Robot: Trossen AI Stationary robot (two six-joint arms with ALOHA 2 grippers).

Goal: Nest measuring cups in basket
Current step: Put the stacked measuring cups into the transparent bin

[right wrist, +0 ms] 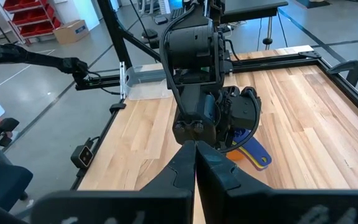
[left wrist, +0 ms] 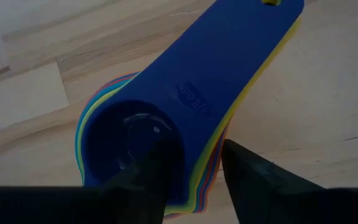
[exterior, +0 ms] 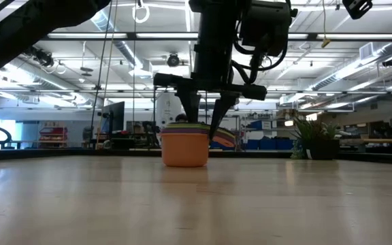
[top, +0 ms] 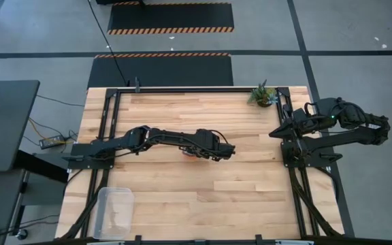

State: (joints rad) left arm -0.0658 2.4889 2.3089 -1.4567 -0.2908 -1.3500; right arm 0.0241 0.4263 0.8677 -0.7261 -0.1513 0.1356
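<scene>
Table (top: 182,197): wood top, me reaching over its middle. Basket (top: 113,212): near front-left corner, nothing visible inside. Measuring cups (exterior: 186,144): already nested in one stack, orange outermost, dark blue on top, at table centre, well apart from basket. Nesting looks done; carrying stack to basket remains. Handles fanned together, long axis toward right edge. My left gripper (left wrist: 191,171): fingers part-open, straddling stack rim, one inside blue bowl. Right gripper (right wrist: 194,163): closed, parked at right edge.

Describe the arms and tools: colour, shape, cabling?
Both arms are dark and slim. The left arm has black cable looping along its links; the right arm shows a small green light. Each tool, left tool and right tool, has two dark tapered fingers.
</scene>
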